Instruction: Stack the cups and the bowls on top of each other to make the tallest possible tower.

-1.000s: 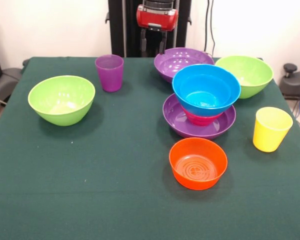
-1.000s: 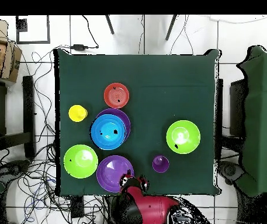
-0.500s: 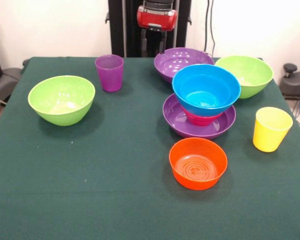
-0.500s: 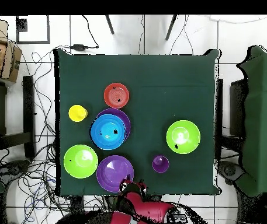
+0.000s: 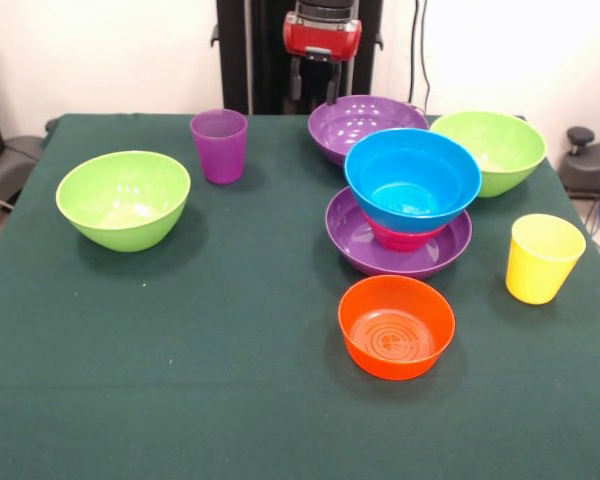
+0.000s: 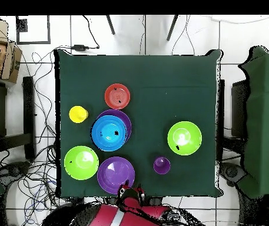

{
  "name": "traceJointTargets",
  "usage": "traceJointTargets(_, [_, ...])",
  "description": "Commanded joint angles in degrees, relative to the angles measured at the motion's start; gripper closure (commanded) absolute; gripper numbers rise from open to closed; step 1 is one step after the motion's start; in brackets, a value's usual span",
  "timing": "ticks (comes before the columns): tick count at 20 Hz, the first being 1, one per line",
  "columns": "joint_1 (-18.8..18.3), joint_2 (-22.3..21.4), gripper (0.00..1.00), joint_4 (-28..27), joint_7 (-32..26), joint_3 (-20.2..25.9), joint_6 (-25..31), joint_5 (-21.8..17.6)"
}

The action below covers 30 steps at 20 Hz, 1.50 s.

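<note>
**While the arm hangs back, the bowl pile sits three high**

Since the green surface [image 5: 230, 400] is the biggest thing here, start there: it carries everything, spread mostly over the half toward the robot. Red arm [image 6: 110, 216] is pulled back past the surface's edge, with the gripper [image 5: 321, 82] hanging just above and behind the far purple bowl [image 5: 365, 125], not touching anything. Its two dark fingers [image 5: 335, 82] stand a little apart with nothing between them.

The tower [image 5: 405, 215] is right of centre from where I'm standing, facing the robot: a wide purple bowl [image 5: 350, 240] at the bottom, a small red-pink bowl [image 5: 400, 238] nested in it, and the large blue bowl [image 5: 412, 180] sitting on top, covering most of the pink one. The far purple bowl sits just behind the tower, on its own.

Two lime green bowls, both loose: one [image 5: 123, 198] out on the left, well apart from the rest, the other [image 5: 490, 150] at the right, just beside the blue bowl and the far purple one.

Orange bowl [image 5: 396, 326] sits alone in front of the tower, nearest me.

Cups: the yellow cup [image 5: 543, 258] stands upright to the right of the tower, and the purple cup [image 5: 219, 146] stands upright toward the back, between the left green bowl and the far purple bowl.
</note>
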Motion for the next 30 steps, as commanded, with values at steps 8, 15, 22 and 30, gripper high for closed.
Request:
traceJointTargets(8, [1.2, 5.0, 0.0, -3.1, 8.7, 3.8, -3.5, 1.8])
traceJointTargets(15, [0.2, 10.5, 0.0, -6.5, 8.5, 3.8, -7.4, 1.3])
traceJointTargets(22, [0.4, 13.7, 0.0, -8.4, 8.1, 3.6, -9.8, 2.3])
traceJointTargets(30, [-0.2, 16.5, 0.0, -10.7, 7.7, 4.1, -11.6, 2.5])
